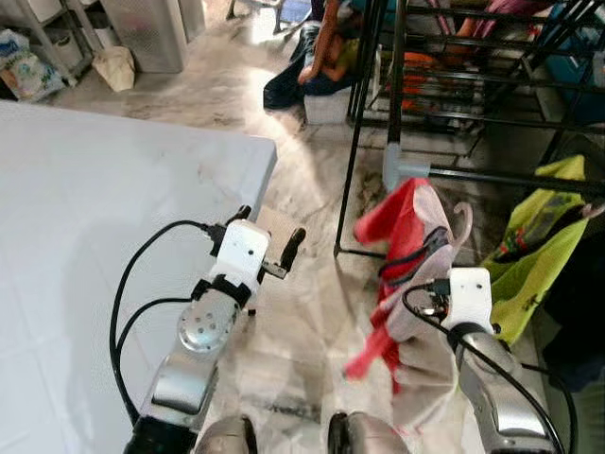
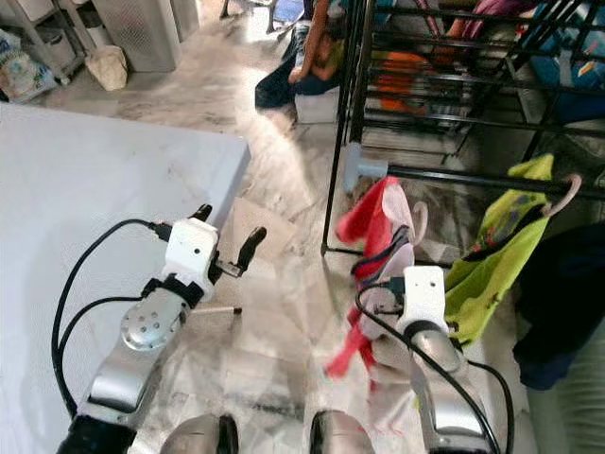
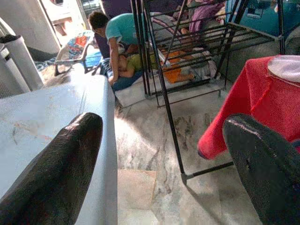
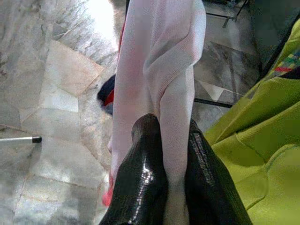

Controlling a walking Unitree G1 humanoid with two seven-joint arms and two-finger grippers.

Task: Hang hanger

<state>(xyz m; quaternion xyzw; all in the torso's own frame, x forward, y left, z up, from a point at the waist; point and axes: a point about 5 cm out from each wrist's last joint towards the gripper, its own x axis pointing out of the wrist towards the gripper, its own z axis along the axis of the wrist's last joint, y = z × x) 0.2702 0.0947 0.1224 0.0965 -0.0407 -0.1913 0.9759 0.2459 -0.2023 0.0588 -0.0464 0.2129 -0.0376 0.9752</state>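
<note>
The right gripper (image 4: 171, 140) pinches the soft, light pink-and-red garment (image 1: 406, 246) near the black rack (image 1: 492, 175), likely floppy and better held by its hanger hook, while the left gripper (image 1: 269, 236) hangs open.

The left pincer (image 1: 269, 241) hovers with its black fingers spread apart beside the corner of the white worktop (image 1: 85, 218), above the marble floor (image 1: 293, 331). On the right, the right arm reaches into a red and white garment (image 1: 402, 274) that hangs just below the black drying rack (image 1: 454, 113). A yellow-green garment (image 1: 539, 236) hangs beside it.
</note>
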